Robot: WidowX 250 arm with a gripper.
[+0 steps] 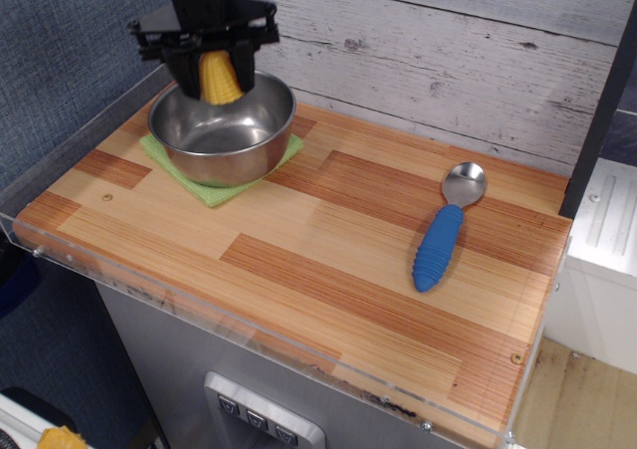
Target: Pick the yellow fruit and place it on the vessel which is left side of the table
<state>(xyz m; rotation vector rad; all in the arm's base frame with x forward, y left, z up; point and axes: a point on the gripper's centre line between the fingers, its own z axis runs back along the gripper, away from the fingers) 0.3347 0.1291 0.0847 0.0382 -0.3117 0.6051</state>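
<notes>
The yellow corn-cob piece (219, 78) hangs point-up between my black fingers, just above the far part of the steel bowl (221, 128). My gripper (217, 83) is shut on it, over the bowl's back rim. The shiny bowl stands on a green cloth square (214, 187) at the left back of the wooden table (328, 260). Its inside shows nothing but reflections.
A spoon with a blue ribbed handle (444, 232) lies at the right of the table, its bowl toward the back wall. A white plank wall runs behind. A clear acrylic edge (249, 330) borders the table's front and left sides.
</notes>
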